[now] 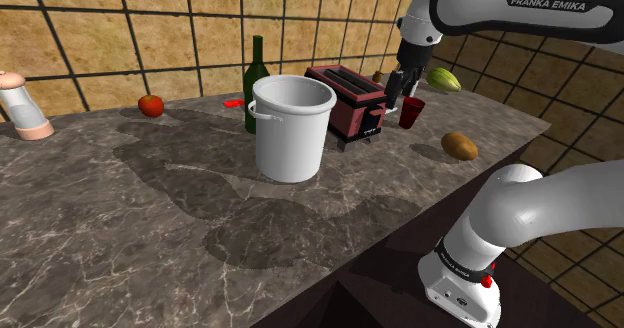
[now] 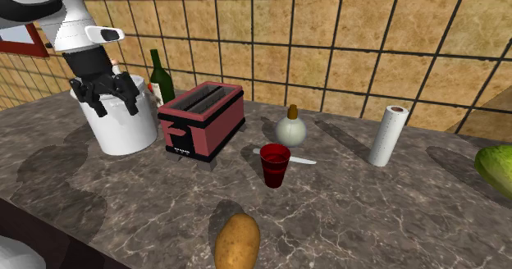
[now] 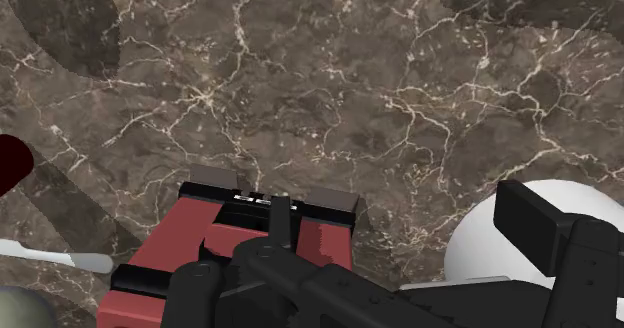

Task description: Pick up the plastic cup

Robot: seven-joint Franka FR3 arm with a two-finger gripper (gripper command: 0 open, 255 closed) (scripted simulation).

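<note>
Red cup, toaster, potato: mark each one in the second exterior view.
red cup (image 2: 275, 170), second exterior view, on its outer wall.
toaster (image 2: 202, 102), second exterior view, on its slotted top.
potato (image 2: 237, 241), second exterior view, on the middle of its skin.

The cup (image 2: 275, 165) is dark red and glossy, and it narrows toward its base. It stands upright with its open mouth up on the brown marble table (image 2: 377, 218), near the red toaster (image 2: 203, 120), on the second exterior view's right of it.

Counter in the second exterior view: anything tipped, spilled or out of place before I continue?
Nothing stands out. The red cup stands upright beside the toaster, nothing spilled; the gripper hangs open.
</note>
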